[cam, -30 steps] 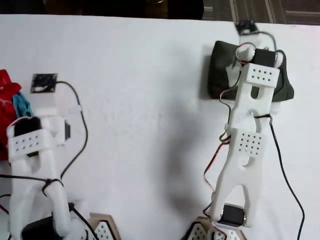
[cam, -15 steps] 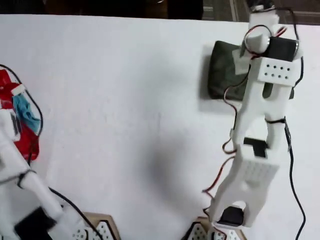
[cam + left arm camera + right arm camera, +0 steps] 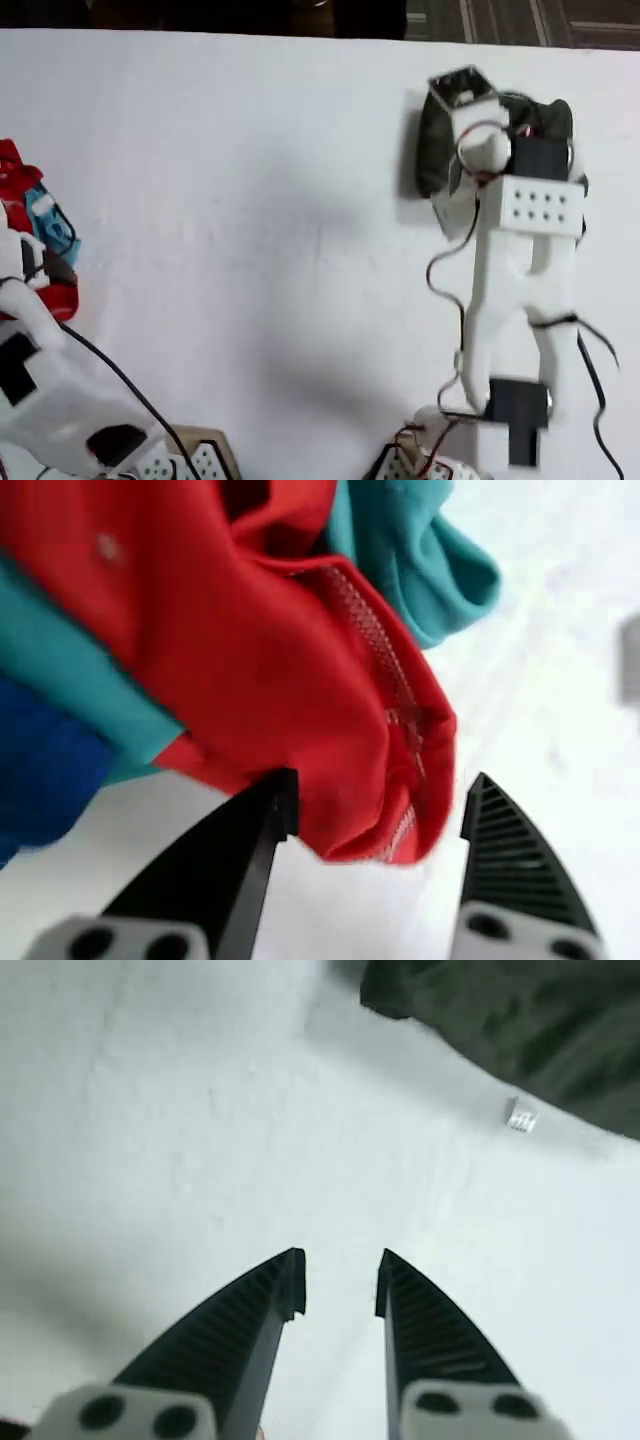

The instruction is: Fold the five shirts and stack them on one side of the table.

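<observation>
A crumpled pile of shirts lies at the table's left edge: a red shirt with a stitched seam, a teal one and a blue one. My left gripper is open, its fingers on either side of a fold of the red shirt. The left arm rises from the near left corner. A folded dark green shirt lies at the far right, partly under the right arm. My right gripper is open above bare table, the green shirt a little beyond it.
The white table spreads wide between the two arms. Loose cables hang off the right arm. A small white tag sits beside the green shirt. The arm bases stand at the near edge.
The left arm has swung left and lower, onto the shirt pile. The right arm has drawn back from the far edge, its wrist now over the green shirt.
</observation>
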Robot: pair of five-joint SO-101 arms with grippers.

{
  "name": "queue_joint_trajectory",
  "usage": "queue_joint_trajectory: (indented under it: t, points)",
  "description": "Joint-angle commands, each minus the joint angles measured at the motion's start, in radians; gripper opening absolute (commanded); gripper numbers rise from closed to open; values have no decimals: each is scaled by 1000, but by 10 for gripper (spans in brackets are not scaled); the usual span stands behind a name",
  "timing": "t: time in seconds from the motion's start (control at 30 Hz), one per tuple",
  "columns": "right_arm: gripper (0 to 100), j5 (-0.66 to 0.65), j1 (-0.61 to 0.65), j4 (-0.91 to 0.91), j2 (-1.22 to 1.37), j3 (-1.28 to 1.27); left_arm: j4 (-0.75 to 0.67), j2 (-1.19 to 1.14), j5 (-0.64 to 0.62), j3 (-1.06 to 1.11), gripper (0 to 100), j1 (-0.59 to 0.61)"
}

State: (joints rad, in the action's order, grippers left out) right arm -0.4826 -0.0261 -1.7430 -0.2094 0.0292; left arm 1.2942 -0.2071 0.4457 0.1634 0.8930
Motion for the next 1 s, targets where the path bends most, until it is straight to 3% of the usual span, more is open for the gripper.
queue_joint_trajectory:
  t: [0.0, 0.13, 0.23, 0.47, 0.63, 0.8, 0.97]
  points:
    - [120, -6, -18, 50, -171, -178, -34, -66, -6, -31, 282, 21]
    - [119, -6, -67, 186, -312, -454, -26, -112, -6, -36, 231, 26]
    - [112, -6, -128, 323, -404, -703, -18, -100, -31, -39, 24, 20]
    - [33, -6, -263, 768, -573, -1246, 49, 72, -75, -38, 24, -25]
    - [31, -6, -285, 952, -685, -1462, 164, 315, -121, -38, 24, -190]
    - [33, -6, -280, 940, -809, -1525, 249, 623, -190, -38, 24, -408]
    - [33, -6, -280, 932, -935, -1579, 213, 884, -203, -31, 24, -655]
